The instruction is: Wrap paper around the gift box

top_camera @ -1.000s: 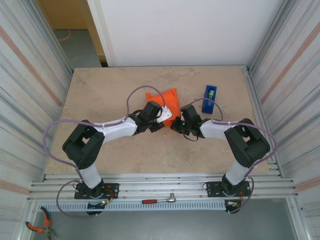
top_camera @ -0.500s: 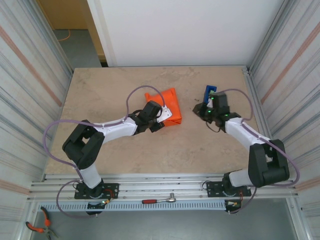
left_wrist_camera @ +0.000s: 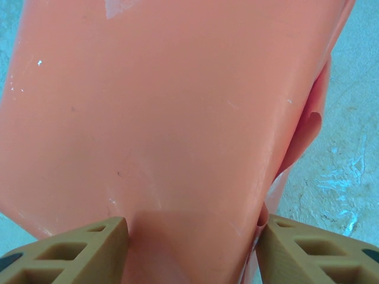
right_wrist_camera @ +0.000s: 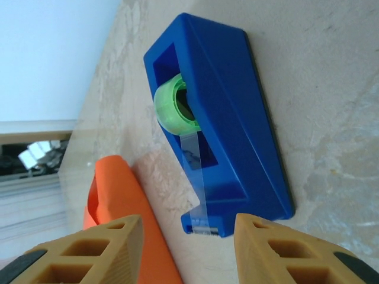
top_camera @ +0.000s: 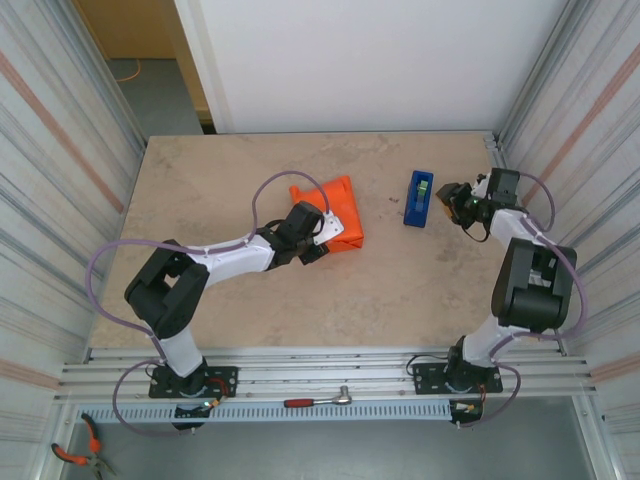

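The orange paper [top_camera: 338, 205] lies folded into a wedge-shaped bundle at the table's middle, and the gift box is hidden under it. My left gripper [top_camera: 318, 238] is at the bundle's near edge. In the left wrist view its tan fingers [left_wrist_camera: 89, 242] press both sides of the paper [left_wrist_camera: 166, 106], so the left gripper [left_wrist_camera: 192, 228] is shut on it. My right gripper [top_camera: 446, 199] stands open just right of the blue tape dispenser [top_camera: 420, 198]. In the right wrist view the dispenser [right_wrist_camera: 237, 118] lies ahead of the right gripper [right_wrist_camera: 189, 228], with nothing between its fingers and the paper [right_wrist_camera: 118, 201] beyond.
A green tape roll [right_wrist_camera: 172, 106] sits in the dispenser, with a clear strip running to its cutter. Ribbed metal walls [top_camera: 70, 150] close both sides of the stone-patterned table [top_camera: 220, 190]. A wrench [top_camera: 318, 401] lies on the front rail.
My right arm swung away from the bundle, out to the right side of the tape dispenser, and its jaws opened. The left arm and the paper stayed put.
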{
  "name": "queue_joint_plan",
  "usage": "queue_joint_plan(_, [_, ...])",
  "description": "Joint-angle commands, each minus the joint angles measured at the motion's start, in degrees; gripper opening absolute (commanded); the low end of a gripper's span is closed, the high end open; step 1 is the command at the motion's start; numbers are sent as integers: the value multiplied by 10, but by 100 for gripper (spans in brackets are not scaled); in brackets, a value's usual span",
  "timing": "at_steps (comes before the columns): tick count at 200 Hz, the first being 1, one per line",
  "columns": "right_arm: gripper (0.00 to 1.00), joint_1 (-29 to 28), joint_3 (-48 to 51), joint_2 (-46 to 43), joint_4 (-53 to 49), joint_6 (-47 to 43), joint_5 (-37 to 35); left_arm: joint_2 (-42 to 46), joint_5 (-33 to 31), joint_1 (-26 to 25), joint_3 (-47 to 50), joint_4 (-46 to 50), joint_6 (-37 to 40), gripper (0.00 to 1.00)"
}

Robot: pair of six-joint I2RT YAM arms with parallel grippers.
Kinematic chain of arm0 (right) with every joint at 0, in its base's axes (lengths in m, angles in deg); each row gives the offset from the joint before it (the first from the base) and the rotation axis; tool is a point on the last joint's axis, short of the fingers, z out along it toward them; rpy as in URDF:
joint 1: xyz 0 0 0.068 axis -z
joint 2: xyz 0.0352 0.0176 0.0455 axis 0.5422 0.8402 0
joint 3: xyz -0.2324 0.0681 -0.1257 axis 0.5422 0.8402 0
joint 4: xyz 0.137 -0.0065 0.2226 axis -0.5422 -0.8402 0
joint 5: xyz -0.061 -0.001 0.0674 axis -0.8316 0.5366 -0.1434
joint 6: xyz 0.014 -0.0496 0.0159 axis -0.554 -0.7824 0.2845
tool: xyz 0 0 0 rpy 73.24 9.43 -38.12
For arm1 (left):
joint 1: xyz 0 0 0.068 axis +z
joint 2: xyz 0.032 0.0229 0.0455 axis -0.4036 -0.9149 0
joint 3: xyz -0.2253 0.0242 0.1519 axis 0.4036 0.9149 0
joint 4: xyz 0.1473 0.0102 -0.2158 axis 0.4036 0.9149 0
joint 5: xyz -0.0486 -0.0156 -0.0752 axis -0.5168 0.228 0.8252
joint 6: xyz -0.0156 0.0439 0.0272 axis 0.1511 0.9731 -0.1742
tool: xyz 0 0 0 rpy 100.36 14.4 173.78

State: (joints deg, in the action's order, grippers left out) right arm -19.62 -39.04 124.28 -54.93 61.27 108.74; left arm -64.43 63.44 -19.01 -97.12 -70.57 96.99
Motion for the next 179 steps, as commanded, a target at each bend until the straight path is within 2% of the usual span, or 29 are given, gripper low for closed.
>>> queue_joint_plan(1, [42,2,-30,38,11,-9,70,-12,15,2,6,1,-11,58])
queue_joint_plan(68, [38,-3,-43,109,55,12,112,-16,17,2,8,2,-12,58])
queue_joint_plan(179, [29,-18,-49,136,52,5,125,-19,16,1,9,1,-13,58])
